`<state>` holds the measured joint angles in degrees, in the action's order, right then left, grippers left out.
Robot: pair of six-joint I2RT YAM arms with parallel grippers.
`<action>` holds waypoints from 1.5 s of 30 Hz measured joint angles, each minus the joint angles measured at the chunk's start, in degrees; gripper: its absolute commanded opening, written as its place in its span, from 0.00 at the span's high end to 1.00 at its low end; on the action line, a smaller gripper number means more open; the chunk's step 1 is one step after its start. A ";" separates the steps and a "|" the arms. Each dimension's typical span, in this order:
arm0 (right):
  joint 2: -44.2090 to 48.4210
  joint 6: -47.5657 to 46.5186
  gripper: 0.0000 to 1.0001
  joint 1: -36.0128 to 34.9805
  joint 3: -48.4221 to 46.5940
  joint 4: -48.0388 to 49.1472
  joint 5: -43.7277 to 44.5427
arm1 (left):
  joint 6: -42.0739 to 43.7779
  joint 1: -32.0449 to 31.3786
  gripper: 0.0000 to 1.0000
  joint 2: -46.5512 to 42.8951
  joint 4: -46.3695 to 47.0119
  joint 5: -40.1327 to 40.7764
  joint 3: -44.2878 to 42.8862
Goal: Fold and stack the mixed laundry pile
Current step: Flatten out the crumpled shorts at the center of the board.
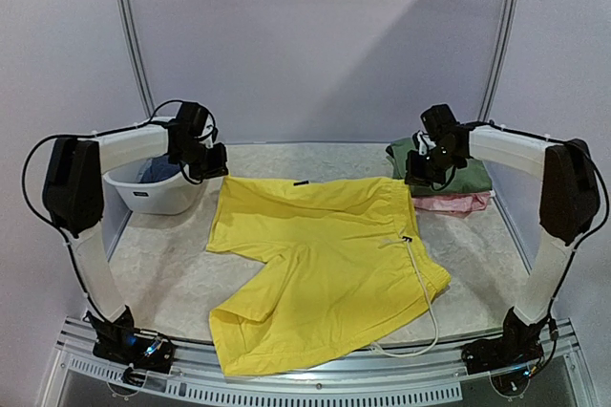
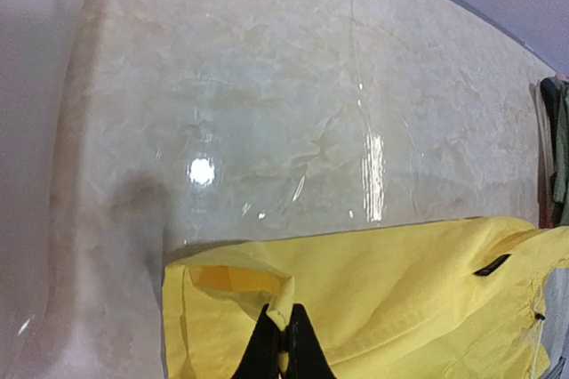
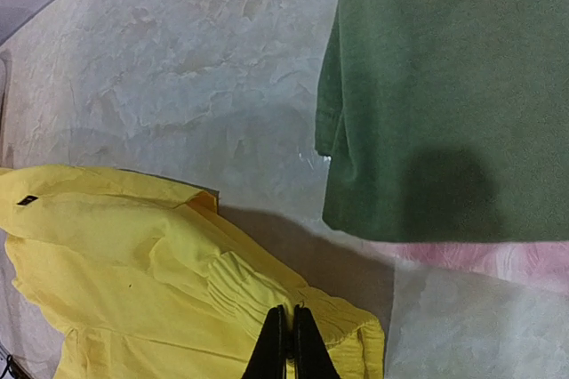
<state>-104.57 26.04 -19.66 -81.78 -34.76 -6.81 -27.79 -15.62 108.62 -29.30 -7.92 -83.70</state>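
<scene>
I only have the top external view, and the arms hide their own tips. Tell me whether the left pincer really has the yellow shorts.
Observer: Yes. In the left wrist view, the left pincer is shut on a raised fold at a corner of the yellow shorts.
Operator: Now check the right one.
Observer: The right wrist view shows the right pincer shut on the gathered waistband edge.
Operator: Report what lies beyond that pincer.
Observer: The green garment lies apart from the shorts, with bare table between them. A pink garment shows from under it.
</scene>
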 measured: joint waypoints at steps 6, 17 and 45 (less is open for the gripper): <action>-6.12 -1.42 1.00 0.52 -4.68 1.29 -0.87 | 0.48 -0.28 1.00 4.17 2.05 1.20 -4.72; -12.44 -2.05 0.99 2.99 -13.60 1.18 0.92 | 3.15 -0.28 1.00 13.68 0.28 6.29 -19.65; -2.58 -3.19 0.21 -1.31 -18.12 -3.56 -1.20 | 11.91 -17.99 0.16 -5.68 -9.57 27.91 -10.56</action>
<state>-107.15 22.85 -20.97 -99.90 -38.33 -8.01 -15.88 -33.61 102.94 -38.87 19.99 -94.26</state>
